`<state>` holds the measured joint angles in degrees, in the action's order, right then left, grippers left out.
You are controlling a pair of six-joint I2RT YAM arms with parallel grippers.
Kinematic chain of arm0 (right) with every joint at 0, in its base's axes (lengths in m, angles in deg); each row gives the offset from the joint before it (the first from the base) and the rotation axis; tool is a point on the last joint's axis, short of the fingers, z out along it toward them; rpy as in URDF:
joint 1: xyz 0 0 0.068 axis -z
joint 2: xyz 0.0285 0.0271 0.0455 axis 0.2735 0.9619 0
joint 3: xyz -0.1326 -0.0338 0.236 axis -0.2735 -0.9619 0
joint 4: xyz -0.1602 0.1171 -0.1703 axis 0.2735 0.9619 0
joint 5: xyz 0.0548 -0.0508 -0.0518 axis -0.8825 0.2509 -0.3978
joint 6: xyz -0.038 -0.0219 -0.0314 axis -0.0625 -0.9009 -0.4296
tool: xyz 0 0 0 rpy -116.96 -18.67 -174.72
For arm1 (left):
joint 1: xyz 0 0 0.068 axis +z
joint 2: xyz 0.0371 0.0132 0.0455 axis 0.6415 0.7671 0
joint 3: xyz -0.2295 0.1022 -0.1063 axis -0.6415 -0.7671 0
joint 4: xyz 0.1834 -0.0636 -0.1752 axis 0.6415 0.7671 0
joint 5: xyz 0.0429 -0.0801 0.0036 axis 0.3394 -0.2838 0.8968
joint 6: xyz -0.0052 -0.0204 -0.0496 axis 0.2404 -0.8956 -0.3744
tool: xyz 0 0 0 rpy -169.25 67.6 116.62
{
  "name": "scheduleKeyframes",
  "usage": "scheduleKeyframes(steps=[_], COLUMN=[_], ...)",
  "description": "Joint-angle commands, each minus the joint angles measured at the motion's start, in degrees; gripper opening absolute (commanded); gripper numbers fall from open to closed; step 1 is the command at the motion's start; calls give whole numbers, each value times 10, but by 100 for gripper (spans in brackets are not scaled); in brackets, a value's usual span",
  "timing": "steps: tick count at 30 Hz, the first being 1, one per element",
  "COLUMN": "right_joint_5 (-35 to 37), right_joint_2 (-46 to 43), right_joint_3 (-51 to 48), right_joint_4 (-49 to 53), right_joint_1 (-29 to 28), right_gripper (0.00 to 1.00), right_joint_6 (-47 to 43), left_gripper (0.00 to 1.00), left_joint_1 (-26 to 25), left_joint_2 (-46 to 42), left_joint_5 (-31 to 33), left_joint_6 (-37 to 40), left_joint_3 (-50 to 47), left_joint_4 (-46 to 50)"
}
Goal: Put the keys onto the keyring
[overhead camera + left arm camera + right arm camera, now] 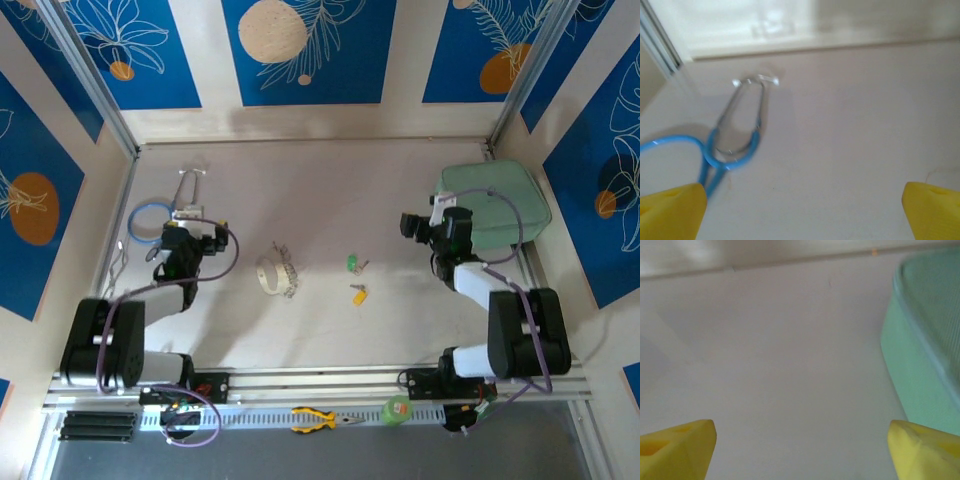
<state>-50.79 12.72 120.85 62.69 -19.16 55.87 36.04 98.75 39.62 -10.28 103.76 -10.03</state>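
Overhead and wrist views at the start of the key-threading task. The keyring point(277, 275) is seen lying flat on the table point(330, 190) between the two arms, its strap loop running roughly near-to-far with the metal rings along its right side. The green key point(353, 263) and the yellow key point(358, 294) are set just to its right, close together but apart from it. The left gripper point(188, 224) is held with fingers spread wide and is aimed at the stethoscope point(735, 130), so the keyring is placed to its right and slightly nearer the bases. The right gripper point(430, 222), likewise spread, is beside the green tray point(920, 355); the keys are found to its left and nearer the bases, making it the nearer arm for them
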Motion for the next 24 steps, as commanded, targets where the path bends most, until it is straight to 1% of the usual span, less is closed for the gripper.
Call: scheduleKeyframes(steps=[1,3,6,7,9,13,16,18,21,24], right_joint_5=[26,10,-13,-21,-21,-53,-96,-125,-155,-165], right_joint_2=[-54,-73,-83,-79,-59,-5,38,69,117,166], right_joint_3=[64,71,84,95,124,193,239,267,307,351], right_joint_4=[192,222,265,282,323,393,423,438,450,465], right_joint_1=[-29,-49,-105,-133,-189,-282,-321,-338,-358,-365], right_gripper=[88,86,84,84,85,84,81,78,74,71], right_joint_6=[72,119,169,170,171,170,164,157,143,138], left_gripper=[100,99,97,96,96,94,94,94,92,87], left_joint_1=[4,3,-4,-10,-26,-76,-122,-145,-156,-156], left_joint_2=[-61,-79,-93,-95,-99,-93,-81,-77,-69,-47], left_joint_5=[19,6,-36,-55,-72,-86,-79,-68,-66,-74], left_joint_6=[-46,-90,-156,-179,-223,-320,-370,-395,-430,-442], left_joint_3=[36,51,68,69,68,66,65,66,62,78], left_joint_4=[73,116,185,205,246,328,376,399,398,398])
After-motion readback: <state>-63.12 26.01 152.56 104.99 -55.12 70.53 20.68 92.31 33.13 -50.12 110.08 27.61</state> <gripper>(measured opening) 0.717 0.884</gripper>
